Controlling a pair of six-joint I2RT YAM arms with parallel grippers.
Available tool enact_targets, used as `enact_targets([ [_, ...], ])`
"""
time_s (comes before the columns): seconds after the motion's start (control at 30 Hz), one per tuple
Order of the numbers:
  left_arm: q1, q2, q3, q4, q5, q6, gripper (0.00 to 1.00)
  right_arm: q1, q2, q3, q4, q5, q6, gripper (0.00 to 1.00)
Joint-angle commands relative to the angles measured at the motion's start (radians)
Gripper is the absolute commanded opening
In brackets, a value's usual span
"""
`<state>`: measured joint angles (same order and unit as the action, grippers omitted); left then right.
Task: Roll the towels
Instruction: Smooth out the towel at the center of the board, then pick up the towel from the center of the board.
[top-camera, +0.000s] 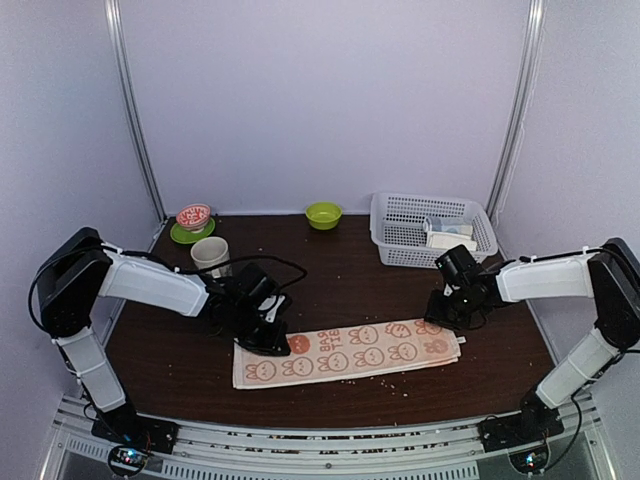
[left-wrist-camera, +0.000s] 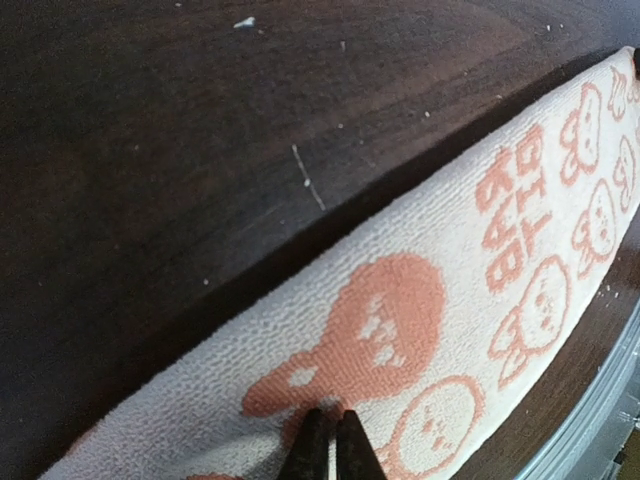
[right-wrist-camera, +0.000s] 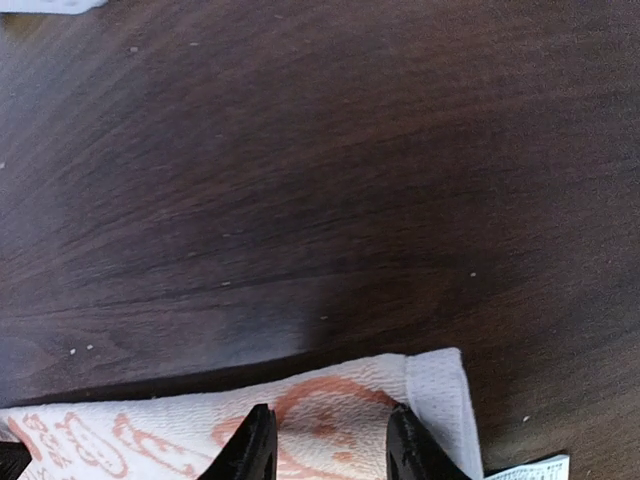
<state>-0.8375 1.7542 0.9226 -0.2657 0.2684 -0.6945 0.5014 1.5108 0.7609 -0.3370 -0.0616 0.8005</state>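
Observation:
The peach-orange and cream rabbit towel (top-camera: 350, 352) lies as a long folded strip across the near middle of the dark table. My left gripper (top-camera: 272, 345) is down on its left part, near the far edge. In the left wrist view the gripper (left-wrist-camera: 333, 420) has its tips together on a small pucker of the towel (left-wrist-camera: 480, 300). My right gripper (top-camera: 440, 322) is at the strip's right end. In the right wrist view it (right-wrist-camera: 330, 445) stands open, its fingers straddling the towel (right-wrist-camera: 340, 400) just inside the white hem.
A beige cup (top-camera: 210, 254) stands behind the left arm. Beyond it a red patterned bowl sits on a green plate (top-camera: 178, 236). A green bowl (top-camera: 323, 214) is at the back middle. A white basket (top-camera: 400, 215) with a pale packet (top-camera: 445, 238) stands at back right.

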Motion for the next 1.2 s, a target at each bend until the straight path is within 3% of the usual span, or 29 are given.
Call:
enact_targets([
  [0.0, 0.002, -0.004, -0.068, 0.06, -0.007, -0.017, 0.04, -0.041, 0.045, -0.029, 0.02, -0.015, 0.019, 0.39],
  [0.17, 0.002, 0.007, -0.102, 0.074, -0.011, -0.012, 0.02, -0.076, 0.049, -0.028, 0.029, -0.031, 0.008, 0.49],
  [0.27, 0.002, -0.002, -0.104, 0.071, -0.006, -0.005, 0.03, -0.074, -0.034, -0.032, 0.009, -0.064, -0.008, 0.59],
  [0.4, 0.001, -0.004, -0.086, 0.071, -0.004, 0.006, 0.04, -0.073, -0.17, -0.051, -0.1, -0.039, -0.026, 0.64],
  [0.77, 0.001, 0.021, -0.07, 0.102, 0.005, 0.005, 0.04, -0.07, -0.375, -0.242, -0.268, 0.002, 0.075, 0.62],
  [1.17, -0.002, 0.014, -0.12, 0.206, 0.049, -0.018, 0.04, 0.013, -0.186, -0.195, -0.248, -0.021, 0.126, 0.57],
])
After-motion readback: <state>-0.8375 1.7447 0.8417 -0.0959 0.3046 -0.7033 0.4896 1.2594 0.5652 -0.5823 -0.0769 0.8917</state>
